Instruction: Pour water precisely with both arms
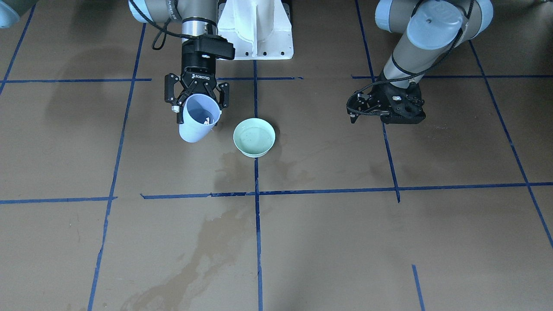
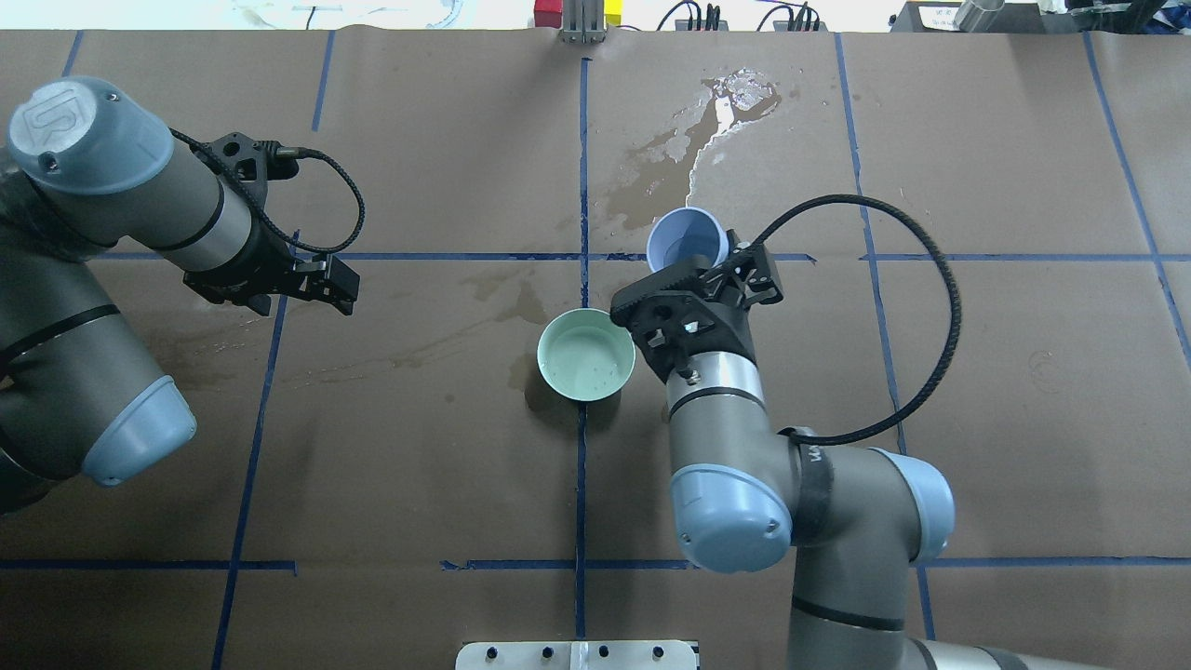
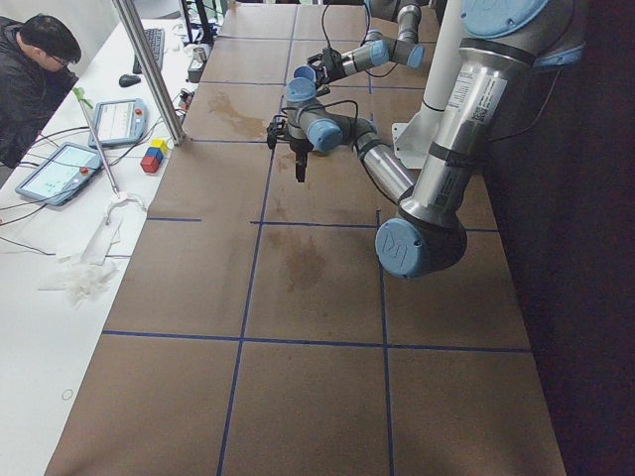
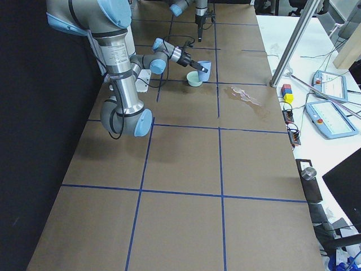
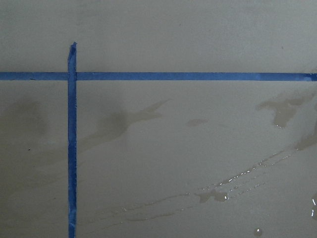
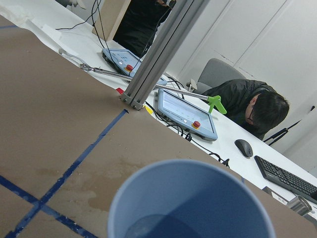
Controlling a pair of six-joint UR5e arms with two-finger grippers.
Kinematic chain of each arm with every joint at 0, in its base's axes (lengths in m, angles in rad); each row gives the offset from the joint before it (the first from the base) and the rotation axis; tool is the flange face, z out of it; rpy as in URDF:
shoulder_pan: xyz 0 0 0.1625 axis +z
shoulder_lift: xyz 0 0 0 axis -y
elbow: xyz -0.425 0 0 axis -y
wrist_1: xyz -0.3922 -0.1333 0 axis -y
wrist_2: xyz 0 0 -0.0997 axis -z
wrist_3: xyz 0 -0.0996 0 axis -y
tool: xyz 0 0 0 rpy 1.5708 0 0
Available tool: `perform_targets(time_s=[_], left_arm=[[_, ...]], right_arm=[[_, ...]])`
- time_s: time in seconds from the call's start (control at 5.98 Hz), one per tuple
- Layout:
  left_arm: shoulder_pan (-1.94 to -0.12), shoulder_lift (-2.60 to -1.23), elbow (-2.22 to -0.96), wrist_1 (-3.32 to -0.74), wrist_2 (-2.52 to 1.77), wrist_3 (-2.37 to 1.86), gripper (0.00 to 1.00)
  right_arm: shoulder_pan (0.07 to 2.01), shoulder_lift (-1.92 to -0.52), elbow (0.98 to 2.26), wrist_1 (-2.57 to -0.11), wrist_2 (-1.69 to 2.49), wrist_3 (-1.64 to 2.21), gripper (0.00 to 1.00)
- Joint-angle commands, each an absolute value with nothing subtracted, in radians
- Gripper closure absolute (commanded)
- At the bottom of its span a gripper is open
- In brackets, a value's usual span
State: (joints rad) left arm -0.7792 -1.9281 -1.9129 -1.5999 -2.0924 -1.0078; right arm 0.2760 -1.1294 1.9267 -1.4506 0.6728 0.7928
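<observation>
My right gripper [image 1: 198, 108] is shut on a light blue cup [image 1: 196, 119], held tilted above the table just beside a mint green bowl [image 1: 254, 137]. In the overhead view the cup [image 2: 687, 239] sits beyond the bowl [image 2: 586, 355], with the right gripper [image 2: 700, 262] around it. The right wrist view shows a little water [image 6: 148, 225] low in the cup [image 6: 193, 203]. Faint ripples of water lie in the bowl. No stream shows. My left gripper [image 2: 337, 282] hovers far from the bowl, open and empty; it also shows in the front-facing view [image 1: 352, 115].
Wet patches stain the brown paper near the bowl [image 1: 229, 166] and toward the operators' side [image 2: 693, 154]; streaks show under the left wrist [image 5: 223, 191]. The white pedestal [image 1: 255, 26] stands between the arms. An operator [image 3: 35, 69] sits by tablets beyond the table edge.
</observation>
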Motion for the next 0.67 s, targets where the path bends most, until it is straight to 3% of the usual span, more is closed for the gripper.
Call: perform_targets(time_s=[0.0, 0.17, 0.5], left_arm=[[-0.779, -1.928, -1.911, -1.600, -2.092, -1.008, 0.00], [-0.779, -1.930, -1.911, -1.601, -2.092, -1.008, 0.00], [-0.778, -1.928, -1.911, -1.601, -2.092, -1.008, 0.00]], right_arm=[[0.325, -1.198, 1.974, -1.442, 0.744, 0.887, 1.00], [0.346, -1.245, 2.000, -1.436, 0.753, 0.953, 1.00], [0.382, -1.433, 2.003, -1.193, 0.806, 0.944, 1.00]])
